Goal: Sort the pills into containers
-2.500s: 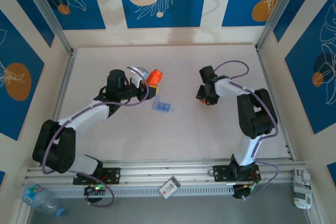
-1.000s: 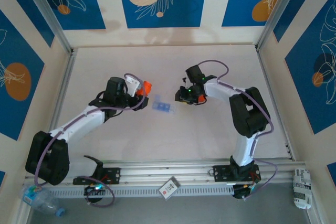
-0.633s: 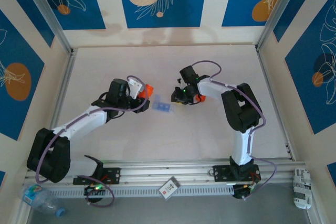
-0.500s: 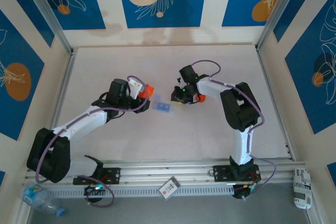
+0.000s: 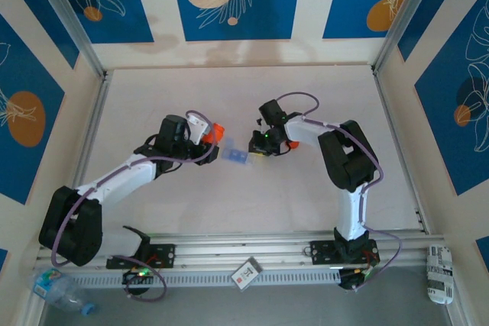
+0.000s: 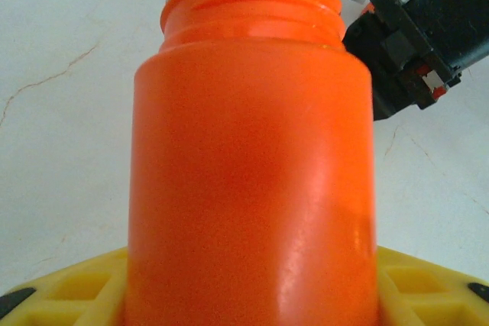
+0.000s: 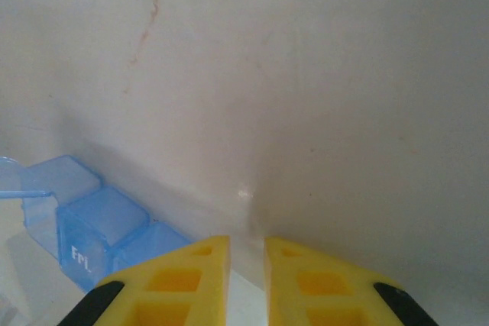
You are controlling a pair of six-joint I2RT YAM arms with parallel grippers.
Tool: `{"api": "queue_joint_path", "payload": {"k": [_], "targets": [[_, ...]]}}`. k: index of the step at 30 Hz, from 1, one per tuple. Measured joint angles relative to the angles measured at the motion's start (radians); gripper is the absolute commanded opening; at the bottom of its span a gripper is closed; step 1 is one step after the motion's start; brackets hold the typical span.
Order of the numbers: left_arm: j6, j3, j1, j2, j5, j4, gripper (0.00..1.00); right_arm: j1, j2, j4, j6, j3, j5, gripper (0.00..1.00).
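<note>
My left gripper (image 5: pixel 208 137) is shut on the orange bottle (image 5: pixel 215 133), which is tilted with its mouth toward the containers (image 5: pixel 239 156), a small translucent blue box lying flat mid-table. In the left wrist view the orange bottle (image 6: pixel 252 173) stands between the yellow fingers (image 6: pixel 65 292), its silver-rimmed mouth pointing away. My right gripper (image 5: pixel 258 148) sits just right of the box, low over the table. In the right wrist view the gripper (image 7: pixel 247 253) has its jaws almost together, with nothing between them. The blue containers (image 7: pixel 92 223) lie left of its fingertips with one lid raised. No pills are visible.
The right gripper's black body (image 6: pixel 412 43) shows beyond the bottle's mouth. A white card (image 5: pixel 246 272) lies on the front rail, a plastic bottle (image 5: pixel 61 289) at the near left corner, and a white packet (image 5: pixel 438 274) at the near right. Walls enclose the table.
The right gripper has swung left from mid-right of the table to the box's right end. The left gripper has carried the orange bottle down and closer to the box.
</note>
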Motion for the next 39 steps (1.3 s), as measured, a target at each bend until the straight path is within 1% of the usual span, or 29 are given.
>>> {"api": "queue_joint_path", "payload": {"k": [8,10,12,15,17,20,22,26,39], "targets": [[0.0,0.0,0.0,0.0,0.0,0.0,0.0,0.025,-0.044,0.021,0.015,-0.036,-0.01,0.21],[0.0,0.0,0.0,0.004,0.0,0.0,0.0,0.027,-0.055,0.026,0.018,-0.039,-0.011,0.24],[0.001,0.0,0.0,0.01,0.0,-0.004,0.0,0.026,-0.067,0.028,0.024,-0.045,-0.011,0.32],[0.001,0.005,0.0,0.022,0.002,-0.028,0.0,0.019,-0.101,0.03,0.028,-0.065,-0.003,0.5],[0.001,0.013,-0.002,0.032,0.002,-0.048,0.0,0.012,-0.131,0.027,0.026,-0.076,0.006,0.57],[0.005,0.031,-0.005,0.052,0.004,-0.081,0.0,0.008,-0.174,0.02,0.015,-0.081,0.027,0.64],[0.01,0.043,-0.006,0.064,0.005,-0.101,0.0,0.007,-0.195,0.021,-0.001,-0.084,0.043,0.66],[0.022,0.055,-0.014,0.081,0.005,-0.138,0.0,0.013,-0.212,0.016,-0.041,-0.098,0.072,0.67],[0.051,0.109,-0.033,0.149,0.0,-0.24,0.0,0.083,-0.192,-0.036,-0.137,-0.102,0.179,0.67]]}}
